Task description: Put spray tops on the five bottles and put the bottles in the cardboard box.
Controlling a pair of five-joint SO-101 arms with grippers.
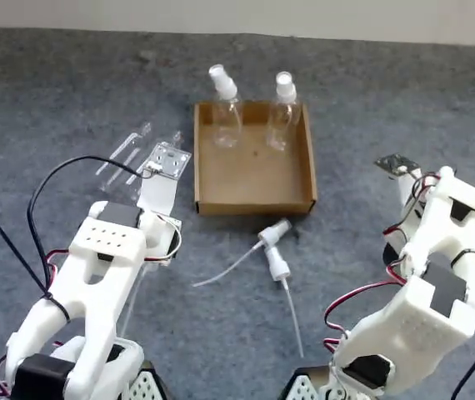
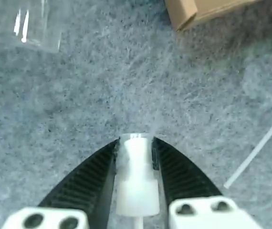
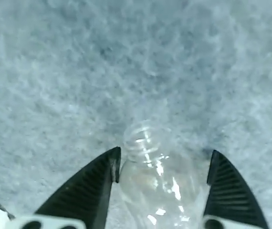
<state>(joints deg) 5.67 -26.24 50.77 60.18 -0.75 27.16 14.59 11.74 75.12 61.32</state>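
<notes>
Our left claw [image 2: 136, 140] clamps a white spray top [image 2: 136, 183]; our right claw [image 3: 165, 152] is open around an uncapped clear bottle [image 3: 157, 186].

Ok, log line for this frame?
left gripper: shut on spray top | right gripper: open around uncapped bottle | cardboard box: two capped bottles | carpet: two loose spray tops

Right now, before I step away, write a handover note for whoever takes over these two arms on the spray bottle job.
Left gripper: shut on a spray top.
Right gripper: open around an uncapped bottle.
Done: two capped bottles stand in the cardboard box.
Loose: two spray tops lie on the carpet in front of the box. Clear bottles lie to its left, count unclear.
Left: cap the bottle at the right gripper and box it, then cap and box the rest.
</notes>
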